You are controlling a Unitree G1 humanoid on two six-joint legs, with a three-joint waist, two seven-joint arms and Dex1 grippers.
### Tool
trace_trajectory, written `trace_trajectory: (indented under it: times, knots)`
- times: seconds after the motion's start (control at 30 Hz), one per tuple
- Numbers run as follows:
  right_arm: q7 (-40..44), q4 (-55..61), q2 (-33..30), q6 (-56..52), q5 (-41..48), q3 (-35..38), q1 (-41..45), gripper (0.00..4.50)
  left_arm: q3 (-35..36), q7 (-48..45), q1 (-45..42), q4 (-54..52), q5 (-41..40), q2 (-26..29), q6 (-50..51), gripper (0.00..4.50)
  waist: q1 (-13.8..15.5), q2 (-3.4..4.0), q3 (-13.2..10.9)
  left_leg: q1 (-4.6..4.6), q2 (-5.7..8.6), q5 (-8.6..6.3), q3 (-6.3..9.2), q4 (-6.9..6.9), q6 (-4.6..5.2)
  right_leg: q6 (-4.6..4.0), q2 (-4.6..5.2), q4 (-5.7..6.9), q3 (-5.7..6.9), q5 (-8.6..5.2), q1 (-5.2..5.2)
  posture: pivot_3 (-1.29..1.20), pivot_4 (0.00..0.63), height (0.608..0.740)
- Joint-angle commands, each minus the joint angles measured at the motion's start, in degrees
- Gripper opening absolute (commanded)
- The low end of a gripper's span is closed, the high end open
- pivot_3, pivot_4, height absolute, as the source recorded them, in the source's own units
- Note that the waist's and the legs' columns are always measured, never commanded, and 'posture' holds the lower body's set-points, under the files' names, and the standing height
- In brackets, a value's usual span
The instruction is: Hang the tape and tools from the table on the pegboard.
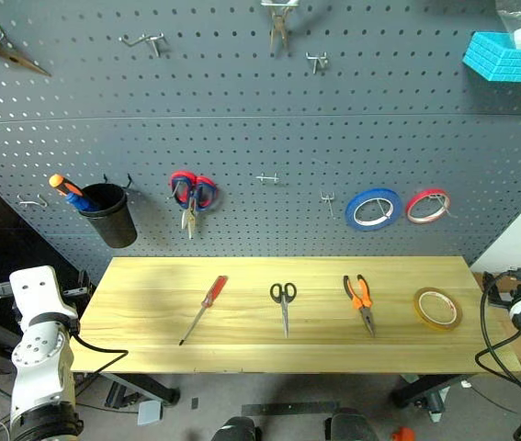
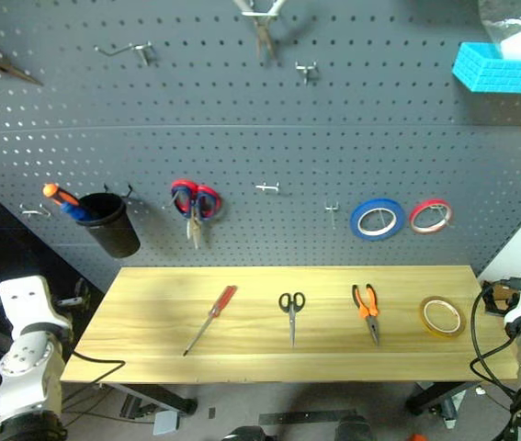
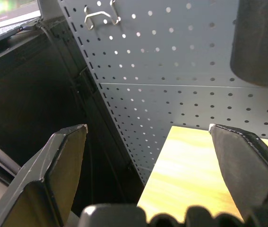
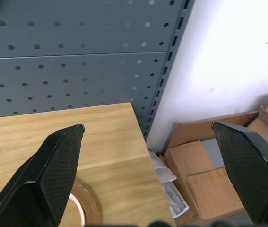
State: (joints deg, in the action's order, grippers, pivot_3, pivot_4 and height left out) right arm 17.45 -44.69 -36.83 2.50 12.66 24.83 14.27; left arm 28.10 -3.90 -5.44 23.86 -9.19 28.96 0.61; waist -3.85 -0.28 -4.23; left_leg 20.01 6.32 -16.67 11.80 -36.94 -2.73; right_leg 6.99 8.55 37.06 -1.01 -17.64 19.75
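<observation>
In the right wrist view the right gripper (image 4: 148,137) stands spread wide and holds nothing, with the tape (image 4: 82,208) at the lower left of the frame, just beside one finger (image 4: 53,175); the left gripper (image 3: 148,137) is likewise wide apart and empty, past the table's (image 1: 141,303) left end; across the middle of the left eye view lie the screwdriver (image 1: 205,308), black-handled scissors (image 1: 283,305) and pliers (image 1: 360,301), handles toward the pegboard (image 1: 260,147), tips toward the near edge; the tape sits at the right end, so the right arm looks nearer to it, the screwdriver nearest the left.
</observation>
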Motion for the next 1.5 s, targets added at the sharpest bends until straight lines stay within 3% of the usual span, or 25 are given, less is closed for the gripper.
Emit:
trace_trajectory:
  times: [0.03,0.23,0.4,0.8,1.17,1.33,1.5]
  knots:
    - [0.13,1.43,-0.81,1.46,0.79,1.23,0.22,4.50,1.10,0.35,-0.02,-0.06,0.82,2.00,-3.32,4.45,0.01,0.00,0.00,0.00,0.00,0.00,-0.01,0.00,0.00,0.00,0.00,0.00,-0.01,0.00,0.01,-0.05,0.061,0.740]
    - [1.06,3.17,-0.32,1.25,0.79,0.68,-0.67,4.50,0.89,-0.85,1.65,-1.56,0.26,1.64,-2.92,4.45,0.13,-0.03,-0.02,0.00,-0.01,-0.01,-0.03,0.00,-0.01,-0.01,-0.01,-0.01,-0.07,0.01,0.29,-0.04,0.067,0.740]
    - [3.89,8.88,0.23,0.28,0.90,-0.46,-4.13,4.50,-0.25,-6.42,6.87,-9.13,-2.22,0.74,-2.49,4.45,0.27,-0.10,-0.12,0.05,-0.03,-0.05,-0.05,0.04,-0.04,-0.01,-0.04,-0.02,-0.15,0.01,0.41,-0.04,0.085,0.740]
    - [15.79,44.94,0.98,-12.60,3.34,-10.00,-20.52,4.50,-8.18,-22.19,14.86,-28.46,-7.19,1.36,4.09,4.45,2.09,0.15,-2.40,0.12,-0.17,-0.20,-0.20,0.02,0.22,-0.08,-0.15,-0.02,-0.13,0.04,0.43,-0.03,0.156,0.740]
    - [11.51,63.13,0.63,-36.92,3.72,-13.71,-21.50,4.50,-17.62,-37.55,10.13,-39.27,-10.21,8.25,10.55,4.45,2.24,-0.05,-6.49,0.91,-0.21,-0.18,-0.04,0.00,0.18,-0.21,-0.15,-0.05,0.05,0.11,0.81,-0.05,0.241,0.740]
    - [8.53,64.41,-0.30,-47.36,3.20,-13.42,-18.53,4.50,-22.42,-45.19,5.07,-41.17,-12.99,10.48,13.60,4.45,2.07,-0.05,-8.13,1.21,-0.21,-0.17,-0.13,-0.01,0.17,-0.26,-0.13,-0.03,0.01,0.14,1.15,-0.07,0.273,0.740]
    - [7.58,63.60,-0.81,-51.16,2.83,-13.62,-15.58,4.50,-24.62,-47.66,0.29,-38.71,-11.93,10.51,13.38,4.45,1.83,-0.09,-9.18,1.87,-0.74,-0.03,-0.48,-0.05,-0.06,-0.34,-0.18,0.05,0.10,0.19,1.81,-0.09,0.287,0.740]
